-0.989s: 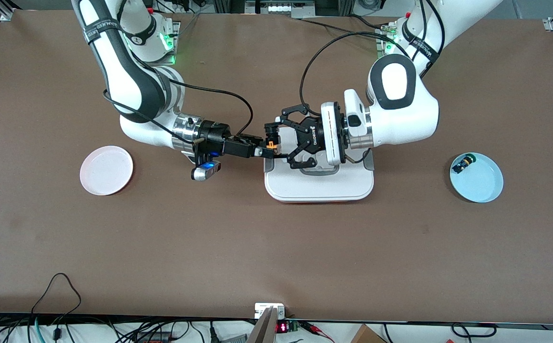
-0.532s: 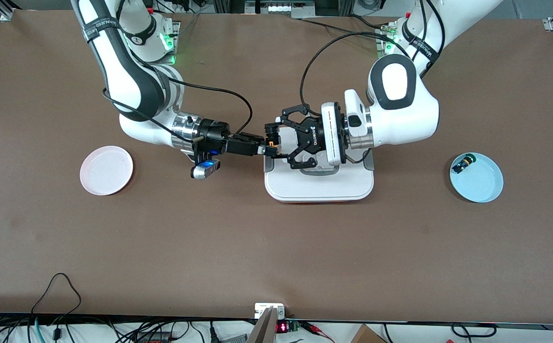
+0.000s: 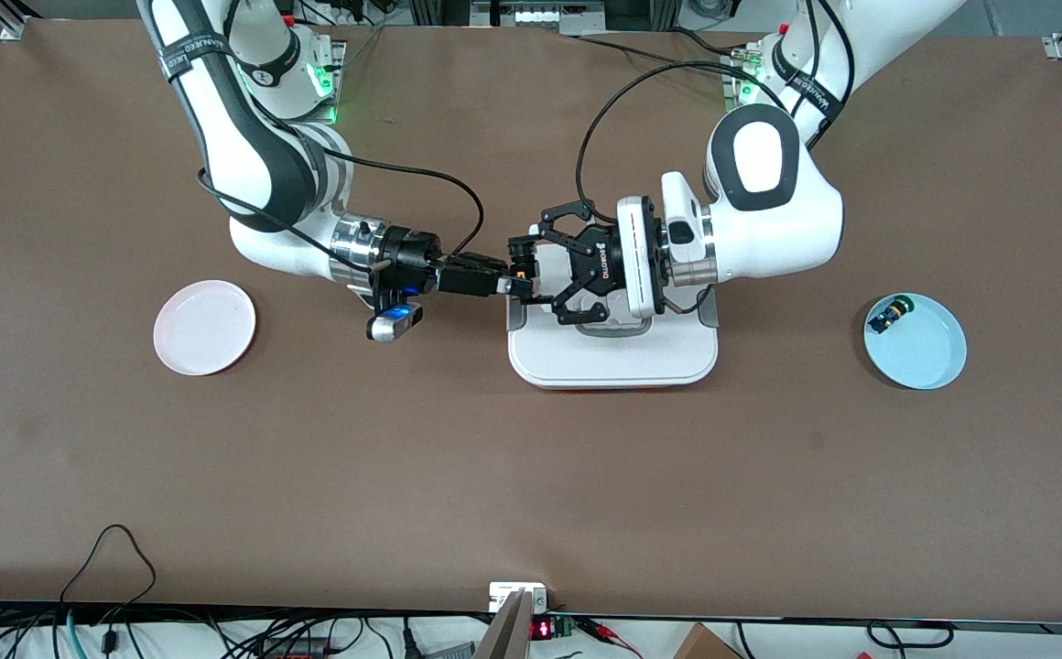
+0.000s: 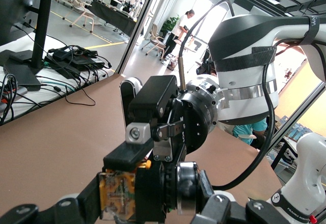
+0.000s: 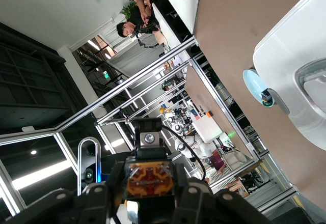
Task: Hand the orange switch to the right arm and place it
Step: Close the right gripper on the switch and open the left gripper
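Handing over orange switch (image 3: 520,275) above white tray (image 3: 613,359) edge: left gripper (image 3: 531,273) clamped on it, right gripper (image 3: 505,282) fingers around tan end, grip unclear. Confirm right grip firm before left lets go. Brown table (image 3: 531,476); pink plate (image 3: 204,327) toward right arm's end from tray, blue plate (image 3: 915,340) toward left arm's end, holding green-capped switch (image 3: 888,316).

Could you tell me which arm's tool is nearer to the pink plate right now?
The right. The right tool is meeting the left tool at the orange switch, above the white tray's edge; the pink plate lies toward the right arm's end.
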Motion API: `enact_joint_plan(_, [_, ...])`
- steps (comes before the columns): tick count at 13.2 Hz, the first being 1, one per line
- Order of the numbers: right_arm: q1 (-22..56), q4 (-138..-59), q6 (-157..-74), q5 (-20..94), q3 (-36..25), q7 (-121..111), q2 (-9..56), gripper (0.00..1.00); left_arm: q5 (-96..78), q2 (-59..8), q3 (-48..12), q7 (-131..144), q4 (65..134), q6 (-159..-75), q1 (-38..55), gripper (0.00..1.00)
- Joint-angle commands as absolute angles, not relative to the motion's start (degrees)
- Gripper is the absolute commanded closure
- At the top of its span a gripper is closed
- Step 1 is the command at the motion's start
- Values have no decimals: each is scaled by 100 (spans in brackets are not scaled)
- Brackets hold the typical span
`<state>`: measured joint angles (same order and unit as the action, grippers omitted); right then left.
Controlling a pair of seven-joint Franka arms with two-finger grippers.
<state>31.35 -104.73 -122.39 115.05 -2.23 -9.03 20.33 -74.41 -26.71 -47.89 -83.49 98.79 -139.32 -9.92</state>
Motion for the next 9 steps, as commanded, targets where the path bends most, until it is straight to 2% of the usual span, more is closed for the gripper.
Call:
enact_joint_plan(1, [3129, -10670, -12094, 11593, -229, -1019, 1793, 82, -7611, -2628, -4825, -8561, 9967, -13975, -1028, 80])
enact_joint_plan(3, [3129, -10670, -12103, 11602, -229, -1037, 1793, 98, -7611, -2628, -4825, -8561, 9967, -13975, -1020, 79])
enact_joint_plan(4, [3129, -10670, -12094, 11593, -229, -1055, 1793, 100, -7620, -2628, -4825, -8561, 9967, -13975, -1020, 72])
enact_joint_plan(5, [3129, -10670, -12094, 11601, -229, -1072, 1793, 100, -7620, -2628, -4825, -8552, 9967, -13975, -1028, 55])
enact_joint_plan(6, [3112, -10661, -12094, 11593, -229, -1072, 1793, 100, -7611, -2628, -4825, -8560, 9967, -13957, -1046, 1])
enact_joint_plan(9, [3076, -10635, -12085, 11593, -237, -1055, 1793, 100, -7620, -2628, -4825, -8534, 9984, -13939, -1055, 0])
